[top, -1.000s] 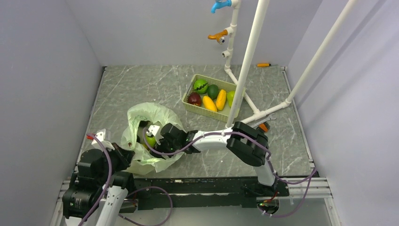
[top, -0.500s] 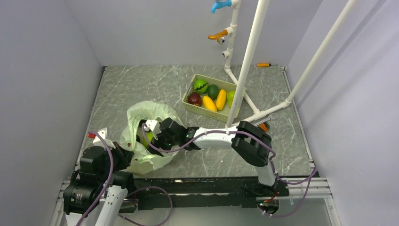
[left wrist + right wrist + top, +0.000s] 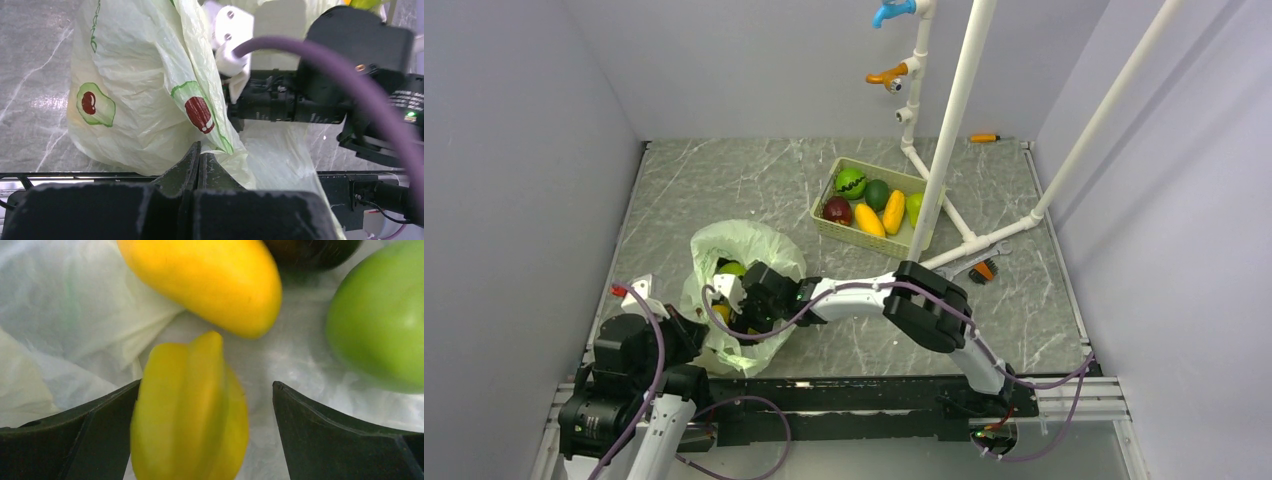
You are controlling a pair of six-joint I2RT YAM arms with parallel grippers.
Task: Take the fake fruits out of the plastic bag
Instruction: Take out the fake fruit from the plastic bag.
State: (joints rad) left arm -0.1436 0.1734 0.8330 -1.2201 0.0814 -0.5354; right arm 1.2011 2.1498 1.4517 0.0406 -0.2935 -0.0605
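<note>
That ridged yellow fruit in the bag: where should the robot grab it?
Probably its middle, pinched across the width, coming straight in as the right wrist camera looks. The ridged yellow fruit lies lengthwise between the open jaws, its long flanks facing them; the yellow oblong fruit and green fruit lie beyond its tip.

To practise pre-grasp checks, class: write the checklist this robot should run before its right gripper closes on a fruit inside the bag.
1. Left gripper shut on the plastic bag edge: ok.
2. Right gripper open: ok.
3. Ridged yellow fruit between its fingers: ok, though off-centre.
4. Yellow oblong fruit and green round fruit outside the gap: ok.
5. Bag film clear of the pinch: cannot tell.
</note>
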